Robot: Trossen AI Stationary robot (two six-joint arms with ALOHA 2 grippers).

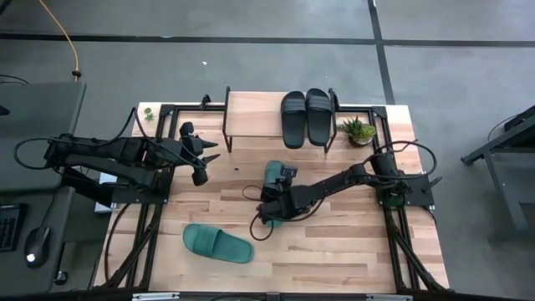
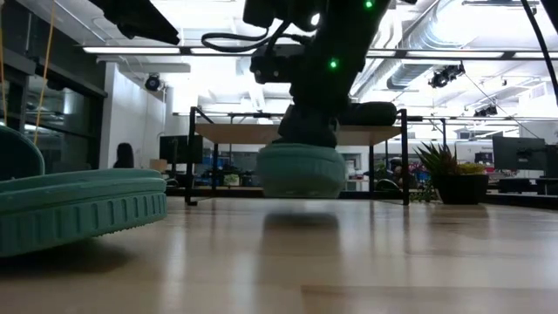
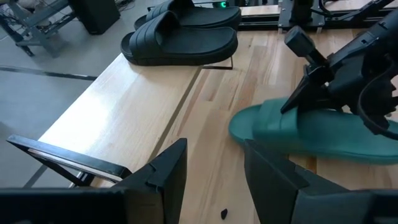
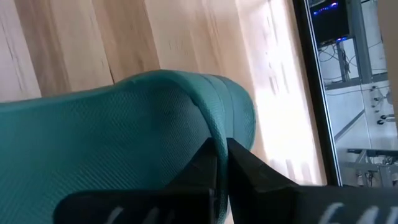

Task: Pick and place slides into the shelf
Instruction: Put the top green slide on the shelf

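Wooden desk (image 1: 334, 242), with the shelf (image 1: 255, 117) bearing two black slides (image 1: 305, 117). One teal slide (image 1: 274, 177) is pinched by its strap in the closed right gripper (image 4: 222, 163); it should be kept level and set beside the black pair. Left gripper (image 3: 214, 171) waits half-open.

Open-plan lab or office, wooden worktop (image 1: 334, 242) on a black frame, grey concrete floor (image 1: 251, 63), ceiling strip lights (image 2: 174, 50), exposed ducts (image 2: 418, 44), rows of monitors (image 2: 519, 153), keyboard (image 1: 10, 227) and mouse (image 1: 37, 247) alongside
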